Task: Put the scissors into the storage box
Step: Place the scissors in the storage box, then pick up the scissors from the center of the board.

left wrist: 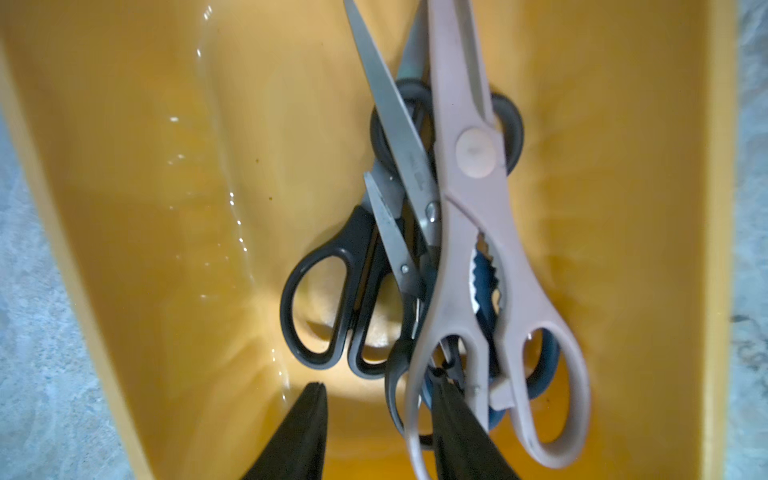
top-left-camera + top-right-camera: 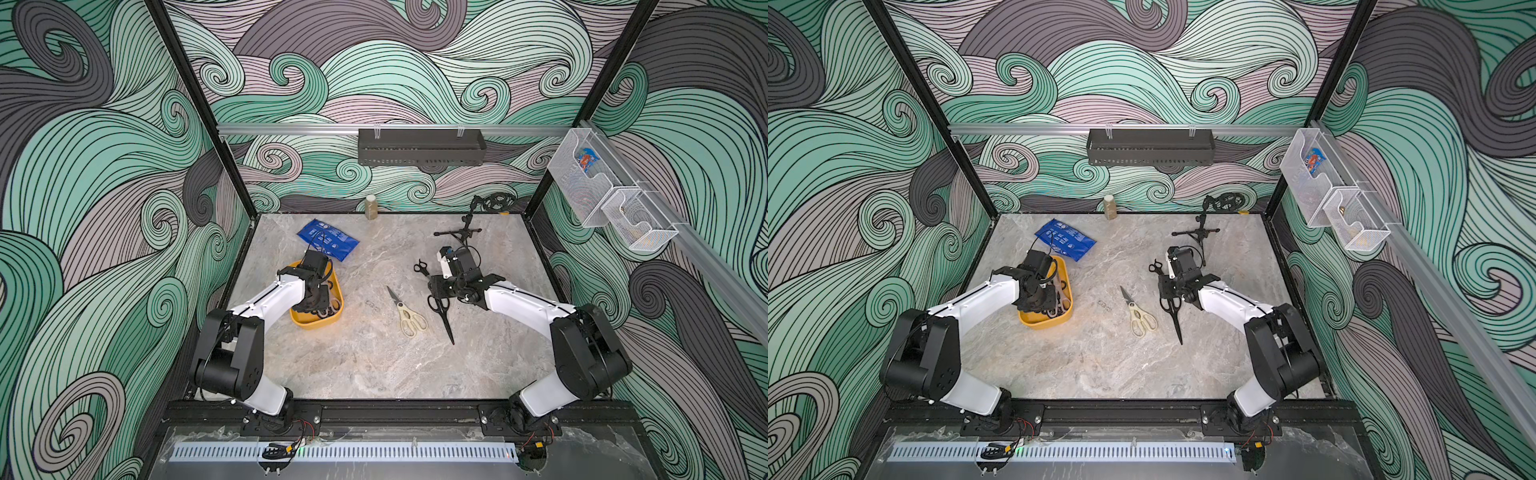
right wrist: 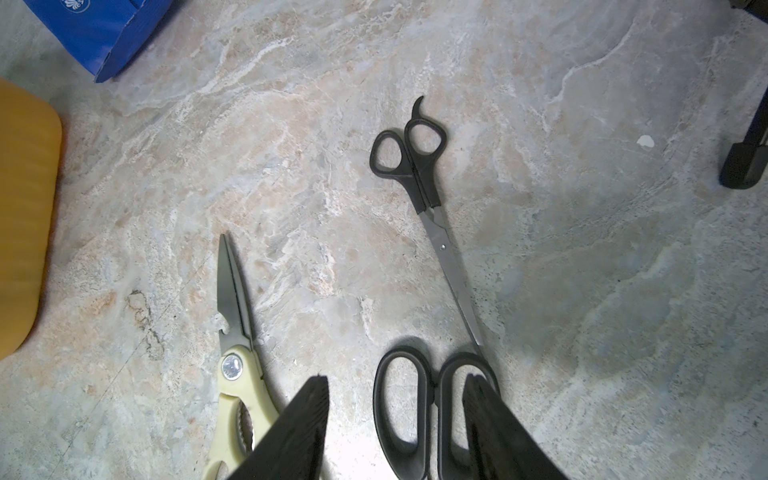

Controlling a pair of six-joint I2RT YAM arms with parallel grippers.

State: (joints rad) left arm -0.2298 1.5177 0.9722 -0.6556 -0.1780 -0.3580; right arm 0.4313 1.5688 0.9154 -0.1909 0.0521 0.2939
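The mustard-yellow storage box (image 2: 316,325) (image 1: 166,249) sits left of centre, and several scissors lie piled in it: a pale pink pair (image 1: 473,153) on top, black-handled ones (image 1: 320,299) and a blue-handled one (image 1: 544,374) beneath. My left gripper (image 1: 377,378) hangs open inside the box, one finger against the pink pair's handle loop. On the table lie cream kitchen shears (image 2: 409,318) (image 3: 239,374), large black scissors (image 2: 442,316) (image 3: 432,415) and small black-handled scissors (image 2: 422,268) (image 3: 424,183). My right gripper (image 3: 397,378) is open, just above the large pair's handles.
A blue pouch (image 2: 328,239) lies behind the box. A black mini tripod (image 2: 459,232) stands at the back right and a small bottle (image 2: 371,206) by the back wall. A long black tray (image 2: 422,147) and white mesh baskets (image 2: 602,195) hang on the walls.
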